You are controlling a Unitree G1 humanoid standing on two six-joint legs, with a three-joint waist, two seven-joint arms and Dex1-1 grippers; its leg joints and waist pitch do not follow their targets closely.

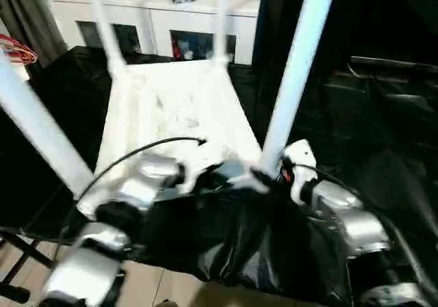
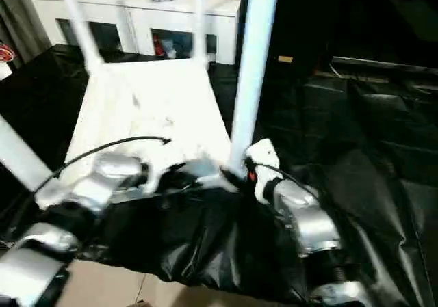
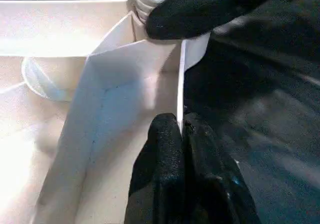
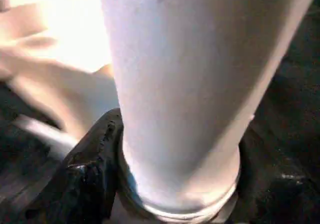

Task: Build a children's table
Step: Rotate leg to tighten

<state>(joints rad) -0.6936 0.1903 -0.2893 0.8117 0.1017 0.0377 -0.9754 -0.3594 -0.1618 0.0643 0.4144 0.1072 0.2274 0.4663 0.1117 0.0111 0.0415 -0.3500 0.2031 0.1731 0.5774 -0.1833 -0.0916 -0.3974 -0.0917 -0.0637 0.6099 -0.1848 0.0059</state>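
table top (image 1: 178,109): 1 | legs (image 1: 298,68) upright: 4 | cabinet (image 1: 154,9): 1

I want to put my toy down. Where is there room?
Bare black sheet lies right of the table top. The top's ribbed middle between the legs is free too. The near right corner is crowded: both grippers meet at that leg.

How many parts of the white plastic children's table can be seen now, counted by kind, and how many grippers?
White plastic rectangular table top, upside down: 1
Long white tapered tube legs standing up from its corners: 4 (near right, near left, far left, far right)
Black two-finger grippers: 2 (left gripper, right gripper)
Total: 7
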